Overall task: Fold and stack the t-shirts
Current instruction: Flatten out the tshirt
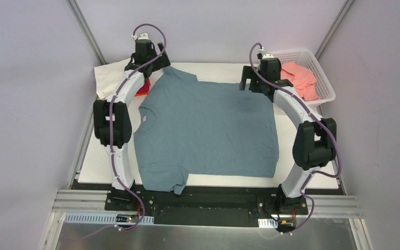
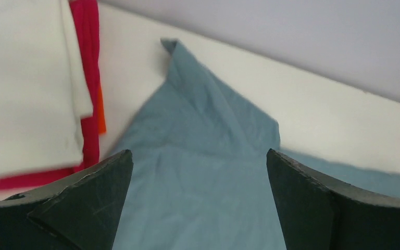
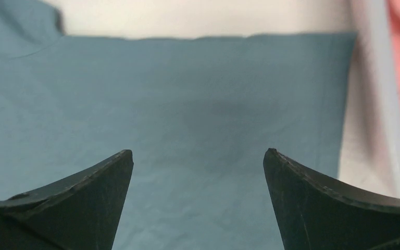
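A slate blue-grey t-shirt point(image 1: 205, 130) lies spread flat mid-frame in the top view. Its long axis runs left to right, collar at left, hem at right. Your left gripper point(image 1: 156, 62) hovers at upper left, fingers wide apart and empty, directly over the far sleeve point(image 2: 187, 88). Your right gripper point(image 1: 249, 83), also spread and holding nothing, hangs at upper right above the far hem corner point(image 3: 338, 47). Each arm is nearest its own end of the shirt's far edge, likely the next pinch points. A folded cream-white shirt point(image 1: 109, 78) and red shirt point(image 1: 142, 88) sit at far left.
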